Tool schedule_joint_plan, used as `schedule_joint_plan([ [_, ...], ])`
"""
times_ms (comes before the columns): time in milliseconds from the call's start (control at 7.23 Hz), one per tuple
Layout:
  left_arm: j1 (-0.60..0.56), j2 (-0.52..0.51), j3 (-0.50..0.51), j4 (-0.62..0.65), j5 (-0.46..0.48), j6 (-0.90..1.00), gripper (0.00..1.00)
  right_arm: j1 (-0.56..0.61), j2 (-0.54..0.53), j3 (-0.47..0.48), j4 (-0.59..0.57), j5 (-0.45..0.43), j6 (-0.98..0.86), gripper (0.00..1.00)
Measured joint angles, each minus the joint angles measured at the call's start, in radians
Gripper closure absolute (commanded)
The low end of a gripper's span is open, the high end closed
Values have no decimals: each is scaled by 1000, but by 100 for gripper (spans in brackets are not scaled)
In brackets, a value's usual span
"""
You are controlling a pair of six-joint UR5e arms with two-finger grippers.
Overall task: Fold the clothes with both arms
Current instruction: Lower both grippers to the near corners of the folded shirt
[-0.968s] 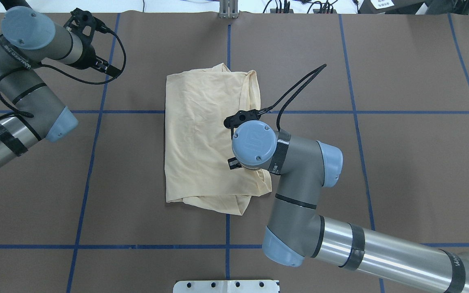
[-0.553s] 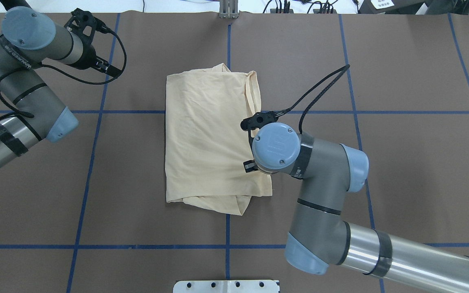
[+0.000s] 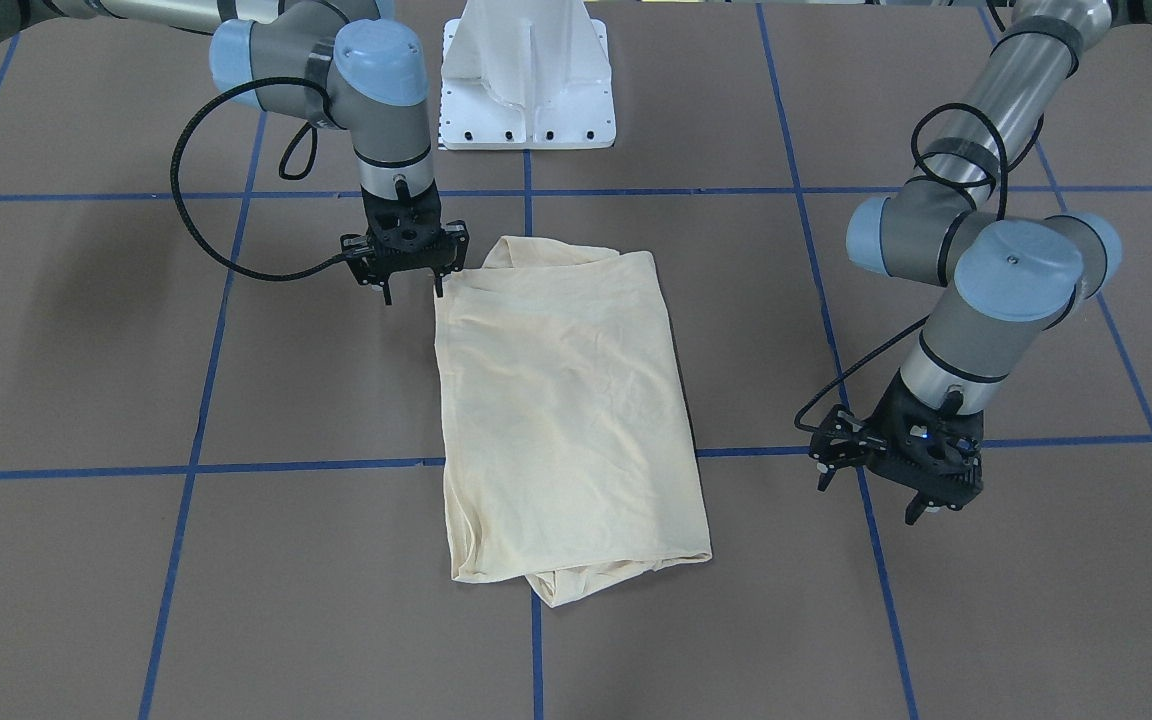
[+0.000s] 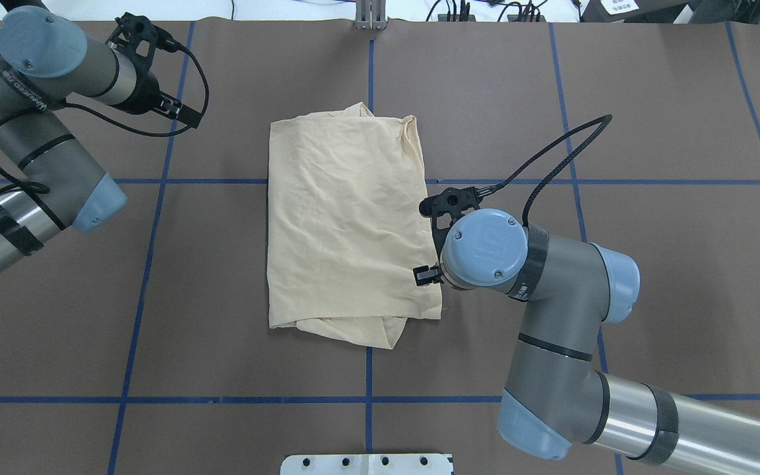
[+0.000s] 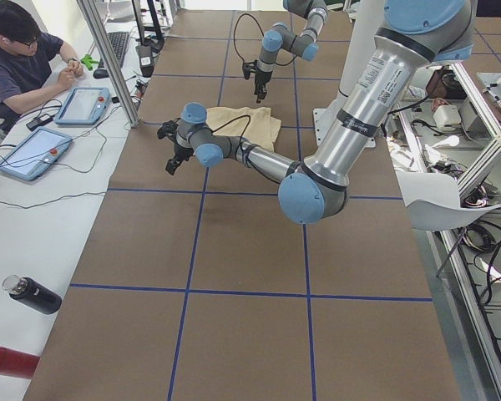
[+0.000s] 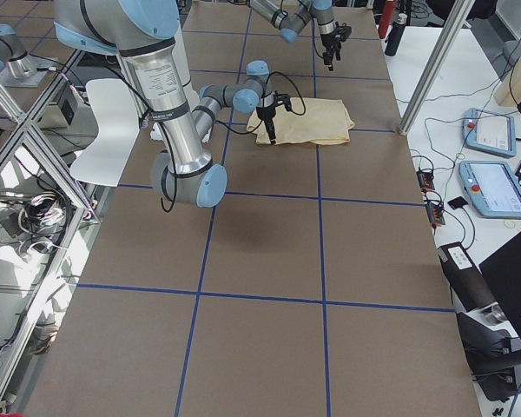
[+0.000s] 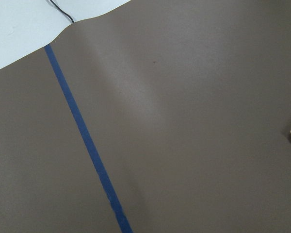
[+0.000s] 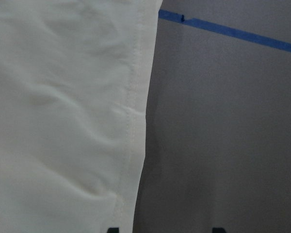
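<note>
The folded cream shirt (image 3: 566,400) lies mid-frame. The right gripper (image 3: 412,290), wide and empty, hangs at its upper-left corner; the left gripper (image 3: 866,497), wide too, is at the far right.

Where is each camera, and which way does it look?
Front: across the table, facing the robot, down on the shirt; left arm, right arm.
Overhead: behind the robot, looking down; both arms.
Left side: table's end; left arm near.
Right side: opposite end; right arm near.
Left wrist: down on table; no robot parts.
Right wrist: down on shirt's edge; fingertips peek in.
Shared: front and overhead show one shirt, mirrored.
</note>
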Motion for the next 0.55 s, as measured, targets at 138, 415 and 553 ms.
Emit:
schedule_joint_plan([
  [138, 24, 49, -92, 3, -30, -101, 0, 1, -10, 29, 0, 7, 42, 0],
  [415, 156, 177, -308, 5, -36, -357, 0, 2, -79, 111, 39, 25, 142, 0],
  [553, 249, 215, -383, 4, -6, -488, 0, 2, -131, 133, 117, 38, 178, 0],
])
